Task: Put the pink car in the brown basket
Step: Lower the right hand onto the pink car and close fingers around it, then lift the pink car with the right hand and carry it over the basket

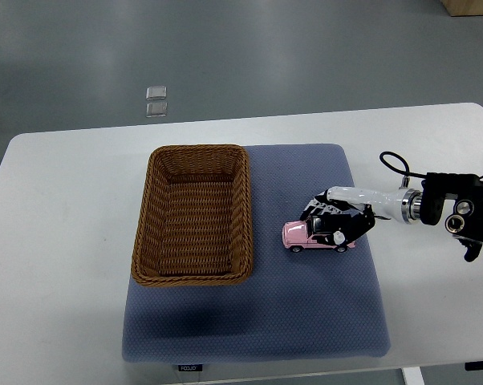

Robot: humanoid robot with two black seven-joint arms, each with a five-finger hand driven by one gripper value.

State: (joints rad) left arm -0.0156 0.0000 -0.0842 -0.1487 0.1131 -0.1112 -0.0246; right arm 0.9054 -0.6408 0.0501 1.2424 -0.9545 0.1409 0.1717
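1. Nearest the camera lies the front edge of the blue mat (257, 329) on the white desk (65, 241); on the mat stands the pink car (306, 236), just right of the brown basket (243, 210) but apart from it.
2. Over the car's right half sits the right robot hand (338, 221), its arm coming in from the right; its fingers (315, 210) curl over the roof and appear to clamp the car, though a firm grip is only a judgement.
3. Long axis of the car runs left to right; its uncovered end points at the basket; which end is the front I cannot tell.
4. Basket lies straight left of the hand, so the carry should go leftward over the rim; no left hand shows.
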